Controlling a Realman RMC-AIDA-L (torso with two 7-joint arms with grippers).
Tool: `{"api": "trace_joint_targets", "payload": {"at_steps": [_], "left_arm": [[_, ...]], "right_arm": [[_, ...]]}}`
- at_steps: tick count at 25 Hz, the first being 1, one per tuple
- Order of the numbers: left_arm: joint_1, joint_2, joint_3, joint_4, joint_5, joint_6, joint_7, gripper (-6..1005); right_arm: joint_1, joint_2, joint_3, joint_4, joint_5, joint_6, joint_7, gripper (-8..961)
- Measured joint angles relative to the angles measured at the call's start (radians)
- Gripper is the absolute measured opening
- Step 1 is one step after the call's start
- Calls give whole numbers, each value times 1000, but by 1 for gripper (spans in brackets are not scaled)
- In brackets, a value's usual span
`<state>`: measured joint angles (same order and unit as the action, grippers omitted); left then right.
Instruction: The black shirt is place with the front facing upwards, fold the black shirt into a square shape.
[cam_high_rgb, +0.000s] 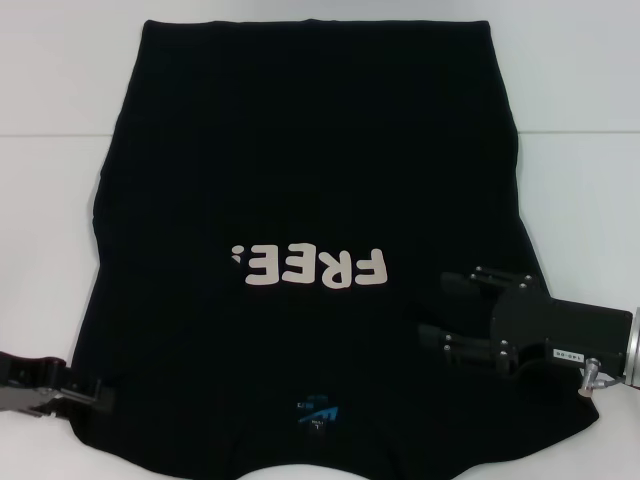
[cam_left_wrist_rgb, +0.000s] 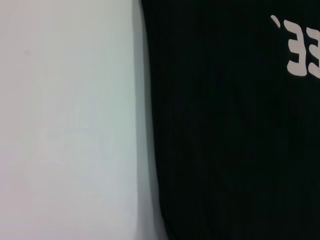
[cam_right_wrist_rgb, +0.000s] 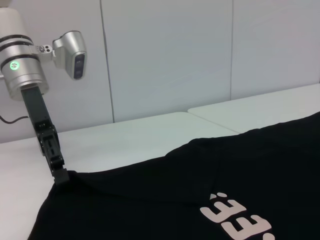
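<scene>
The black shirt (cam_high_rgb: 300, 180) lies flat on the white table (cam_high_rgb: 50, 220), collar toward me, with pale "FREE!" lettering (cam_high_rgb: 315, 268) and a small blue neck label (cam_high_rgb: 315, 412) showing. My left gripper (cam_high_rgb: 98, 392) is at the shirt's near left edge. In the right wrist view the left gripper (cam_right_wrist_rgb: 61, 176) is closing on the black shirt (cam_right_wrist_rgb: 165, 200), and the cloth rises slightly to its tip. My right gripper (cam_high_rgb: 445, 312) hovers open over the shirt's near right part, with nothing between its fingers. The left wrist view shows the shirt (cam_left_wrist_rgb: 225, 150) and its straight side edge on the table (cam_left_wrist_rgb: 65, 125).
A seam (cam_high_rgb: 50, 135) crosses the white table toward the far side. Pale wall panels (cam_right_wrist_rgb: 165, 55) stand behind the table. Bare tabletop lies to the left and right of the shirt.
</scene>
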<state>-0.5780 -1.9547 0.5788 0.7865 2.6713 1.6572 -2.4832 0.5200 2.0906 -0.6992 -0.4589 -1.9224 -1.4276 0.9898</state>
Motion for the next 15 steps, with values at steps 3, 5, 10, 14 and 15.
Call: {"api": "trace_joint_targets", "payload": {"at_steps": [3,5,10,14,15], "left_arm": [[0,-1,1,7,0,0,0,654],[0,-1,1,8,1,0,2,613],[1,-1,1,10,1,-3,6,510],[4,-1,1,11,1,-7,9,347],[5,-1,1,11,-1,-8,11,299]], "right_arm": [[0,-1,2,-1,1,-3,3,777],[0,-1,2,-1,2,-4,3,777],[0,-2,3,-1,2,-5,4,778],[0,-2,3,-1,2,-5,4,778],[0,-2,3,-1,2,-5,4,778]]}}
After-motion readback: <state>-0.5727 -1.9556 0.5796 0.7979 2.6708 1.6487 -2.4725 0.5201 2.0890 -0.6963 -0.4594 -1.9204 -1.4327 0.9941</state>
